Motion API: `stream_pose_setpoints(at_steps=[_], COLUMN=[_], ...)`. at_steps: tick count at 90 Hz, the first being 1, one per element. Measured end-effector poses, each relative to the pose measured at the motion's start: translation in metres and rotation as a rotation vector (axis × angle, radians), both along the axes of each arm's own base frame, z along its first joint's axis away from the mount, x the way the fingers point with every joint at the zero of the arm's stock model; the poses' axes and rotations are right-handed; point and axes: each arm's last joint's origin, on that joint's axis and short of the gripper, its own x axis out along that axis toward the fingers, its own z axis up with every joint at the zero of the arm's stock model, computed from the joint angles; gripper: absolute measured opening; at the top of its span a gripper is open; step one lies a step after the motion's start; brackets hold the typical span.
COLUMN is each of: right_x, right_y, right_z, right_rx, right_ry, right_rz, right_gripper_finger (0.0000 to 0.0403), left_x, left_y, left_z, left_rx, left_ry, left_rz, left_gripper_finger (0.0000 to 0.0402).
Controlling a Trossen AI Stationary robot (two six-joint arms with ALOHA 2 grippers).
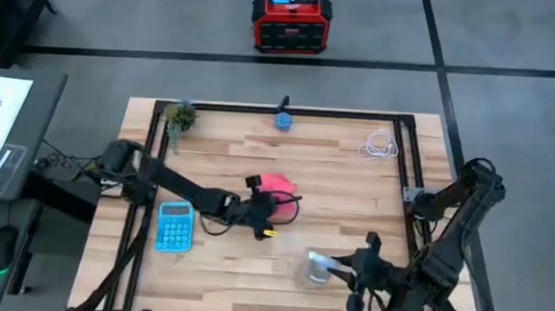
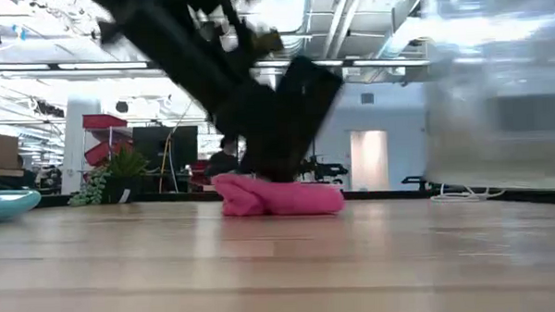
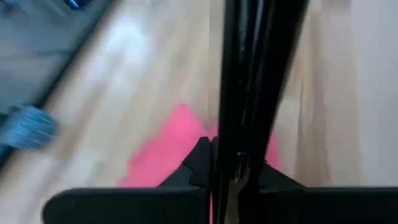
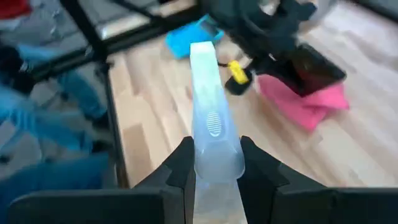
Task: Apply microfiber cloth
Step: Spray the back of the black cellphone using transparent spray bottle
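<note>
While the left gripper is clenching a black phone edge-on, the microfiber cloth is lying directly beneath; right gripper, farther, is gripping a clear object.

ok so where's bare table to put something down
Free: the wood between the plant and the white cable, and the front strip between the calculator and the clear item in the right gripper. Crowded: mid-table, where the left gripper holds a black phone on the cloth.
</note>
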Motion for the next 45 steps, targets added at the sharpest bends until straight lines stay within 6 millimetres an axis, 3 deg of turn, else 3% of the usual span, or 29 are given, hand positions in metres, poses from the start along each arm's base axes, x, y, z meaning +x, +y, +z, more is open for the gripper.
stream_pose_setpoints(at_steps=[16, 26, 45], right_x=[0.022, 0.034, 0.046], right_y=[-0.004, -0.006, -0.005], right_z=[-0.017, -0.024, -0.027], right_rx=[-0.033, -0.036, -0.067], right_ry=[0.032, 0.034, 0.056], right_rz=[-0.063, -0.094, -0.02], right_gripper_finger=[0.0071, 0.0075, 0.0151], left_x=[-0.019, -0.027, -0.05], left_y=[-0.018, -0.031, -0.056], left_z=[0.024, 0.026, 0.013], left_rx=[-0.026, -0.067, -0.087], left_ry=[-0.035, -0.046, -0.088], left_rz=[-0.034, -0.033, 0.048], left_gripper_finger=[0.0005, 0.0005, 0.0005])
